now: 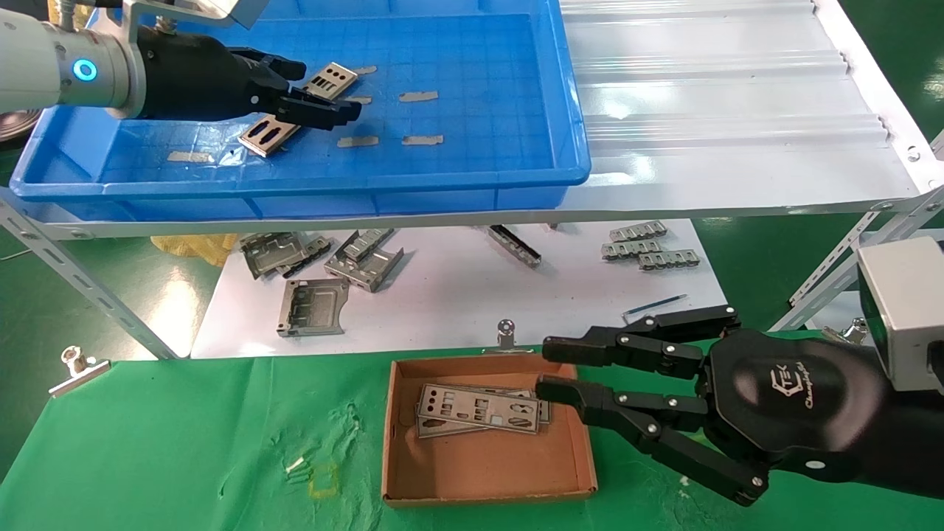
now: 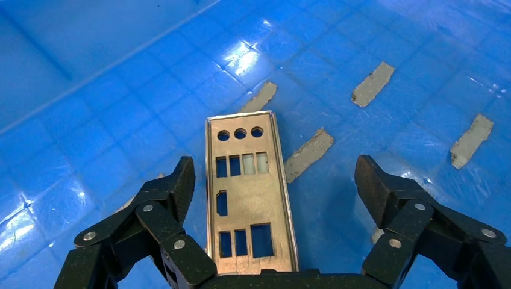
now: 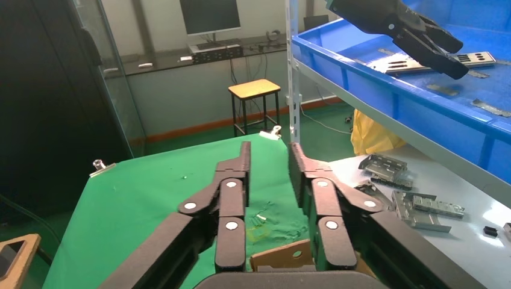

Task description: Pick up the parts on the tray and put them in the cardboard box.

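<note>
The blue tray point(image 1: 457, 177) sits on the shelf at the back left. One silver part lies on its floor, with round holes point(image 1: 332, 80) point(image 2: 250, 198) at one end and oval slots point(image 1: 269, 135) at the other. My left gripper point(image 1: 327, 90) point(image 2: 274, 180) hovers low over it, open, and the plate lies between its fingers point(image 2: 175, 186), untouched. The cardboard box point(image 1: 479, 464) rests on the green cloth in front and holds two stacked plates point(image 1: 479, 409). At the box's right edge my right gripper point(image 1: 547, 367) point(image 3: 269, 159) is nearly closed and empty.
Several grey tape strips point(image 1: 419, 96) are stuck to the tray floor. A white corrugated shelf point(image 1: 737, 110) extends to the right of the tray. Bent grey brackets point(image 1: 313, 306) lie on the white board below. Metal clamps point(image 1: 77, 365) hold the green cloth.
</note>
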Tool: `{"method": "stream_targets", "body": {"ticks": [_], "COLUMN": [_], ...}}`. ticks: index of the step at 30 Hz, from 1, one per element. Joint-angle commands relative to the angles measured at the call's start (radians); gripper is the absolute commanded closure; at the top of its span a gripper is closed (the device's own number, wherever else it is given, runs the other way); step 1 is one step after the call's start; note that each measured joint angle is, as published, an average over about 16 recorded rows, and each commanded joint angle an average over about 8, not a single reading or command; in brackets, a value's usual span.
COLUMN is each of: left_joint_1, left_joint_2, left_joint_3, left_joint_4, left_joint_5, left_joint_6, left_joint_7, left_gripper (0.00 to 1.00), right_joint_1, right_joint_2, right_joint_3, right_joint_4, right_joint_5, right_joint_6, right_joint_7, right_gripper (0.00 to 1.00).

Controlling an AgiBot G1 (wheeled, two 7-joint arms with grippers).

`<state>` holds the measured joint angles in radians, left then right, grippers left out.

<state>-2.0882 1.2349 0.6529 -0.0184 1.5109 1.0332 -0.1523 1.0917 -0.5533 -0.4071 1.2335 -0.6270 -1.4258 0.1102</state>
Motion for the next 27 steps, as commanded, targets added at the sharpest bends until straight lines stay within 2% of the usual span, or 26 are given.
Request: {"method": "stream_targets", "body": {"ticks": [1,27], "left_joint_1": [0.001,0.011], "left_joint_2": [0.003,0.003], "left_joint_3": [-0.001,-0.007], "left_joint_4": [0.005,0.019], "left_joint_5": [-0.002,-0.01], "left_joint_6": [-0.004,-0.034], "left_joint_7": [-0.002,0.0], "left_gripper": [1.0,1.0], "right_joint_1": [0.0,0.0], "right_joint_2": [0.0,0.0], "right_joint_3": [0.0,0.0], "right_joint_4": [0.0,0.0], "right_joint_5": [0.0,0.0], "right_joint_6": [0.0,0.0], "right_joint_7": [0.0,0.0], "right_gripper": [0.0,0.0]}}
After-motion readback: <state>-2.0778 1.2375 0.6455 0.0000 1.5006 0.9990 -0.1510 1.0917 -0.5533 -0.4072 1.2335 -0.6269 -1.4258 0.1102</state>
